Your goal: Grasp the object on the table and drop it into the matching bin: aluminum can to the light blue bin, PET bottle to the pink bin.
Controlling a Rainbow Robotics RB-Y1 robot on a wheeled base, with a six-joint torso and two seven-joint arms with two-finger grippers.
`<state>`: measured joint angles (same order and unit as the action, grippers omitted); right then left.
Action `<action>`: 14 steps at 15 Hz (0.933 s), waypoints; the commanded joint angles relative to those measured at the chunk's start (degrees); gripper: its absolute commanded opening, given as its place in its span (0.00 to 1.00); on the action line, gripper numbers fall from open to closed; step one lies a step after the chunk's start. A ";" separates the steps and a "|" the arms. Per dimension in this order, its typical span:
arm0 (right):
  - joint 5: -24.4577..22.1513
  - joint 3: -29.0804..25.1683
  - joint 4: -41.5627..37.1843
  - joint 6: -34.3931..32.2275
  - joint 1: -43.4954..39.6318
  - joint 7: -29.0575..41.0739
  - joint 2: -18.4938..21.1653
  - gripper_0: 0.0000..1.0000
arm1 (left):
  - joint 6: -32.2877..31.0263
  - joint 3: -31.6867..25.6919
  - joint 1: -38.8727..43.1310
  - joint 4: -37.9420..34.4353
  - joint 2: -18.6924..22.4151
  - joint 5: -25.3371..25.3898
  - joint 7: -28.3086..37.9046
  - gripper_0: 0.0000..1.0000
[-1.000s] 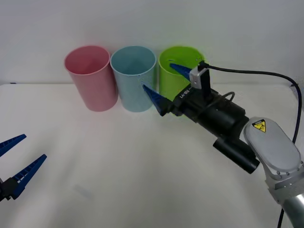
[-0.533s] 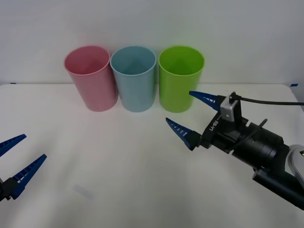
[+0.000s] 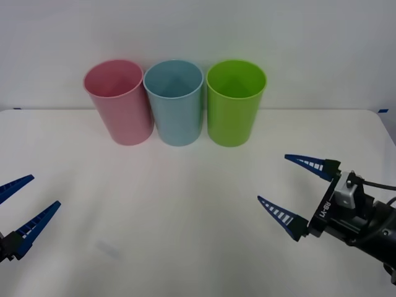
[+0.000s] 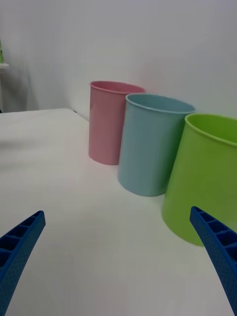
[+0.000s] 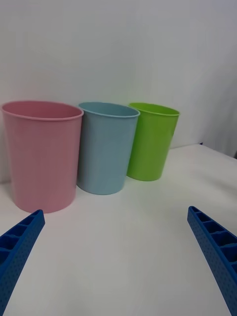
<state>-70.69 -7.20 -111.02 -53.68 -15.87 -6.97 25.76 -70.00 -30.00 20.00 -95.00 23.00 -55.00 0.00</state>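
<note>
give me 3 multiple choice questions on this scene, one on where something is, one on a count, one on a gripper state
1. Which bin stands in the middle of the row?
A. pink bin
B. light blue bin
C. lime green bin

2. How many bins stand on the table?
A. two
B. three
C. four

3. How is the right gripper?
A. open, holding nothing
B. shut on a bin
C. shut on a bottle

Answers:
1. B: the light blue bin stands between the pink bin and the lime green bin.
2. B: three stand on the table.
3. A: the right gripper has its fingers spread, nothing between them.
</note>
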 commanded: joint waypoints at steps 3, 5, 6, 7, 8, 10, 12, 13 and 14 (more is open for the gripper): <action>0.73 -9.06 0.02 -8.81 -6.63 -1.90 -4.14 1.00 | 0.00 0.00 0.00 0.00 0.00 0.00 0.00 1.00; 2.49 -11.87 0.02 -10.04 -9.18 -1.90 -5.20 1.00 | 0.00 0.00 0.00 0.00 0.00 0.00 0.00 1.00; 3.54 -12.48 0.02 -10.04 -10.32 -1.90 -5.29 1.00 | 0.00 0.00 0.00 0.00 0.00 0.00 0.00 1.00; 4.42 -13.10 0.02 -10.04 -11.29 -1.90 -5.29 1.00 | 0.00 0.00 0.00 0.00 0.00 0.00 0.00 1.00; 5.39 -13.98 0.02 -10.04 -12.69 -1.90 -5.29 1.00 | 0.00 0.00 0.00 0.00 0.00 0.00 0.00 1.00; 6.62 -15.21 0.02 -10.04 -14.63 -1.90 -5.29 1.00 | 0.00 0.00 0.00 0.00 0.00 0.00 0.00 1.00; 7.41 -15.74 0.02 -10.04 -15.95 -1.90 -5.20 1.00 | 0.00 0.00 0.00 0.00 0.00 0.00 0.00 1.00; 7.85 -15.82 0.02 -10.04 -16.39 -1.90 -5.29 1.00 | 0.00 0.00 0.00 0.00 0.00 0.00 0.00 1.00; 8.03 -15.82 0.10 -10.13 -16.65 -1.90 -5.20 1.00 | 0.00 0.00 0.00 0.00 0.00 0.00 0.00 1.00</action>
<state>-62.82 -23.02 -111.00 -63.76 -32.31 -8.88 20.51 -70.00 -30.00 20.00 -95.00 23.00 -55.00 0.00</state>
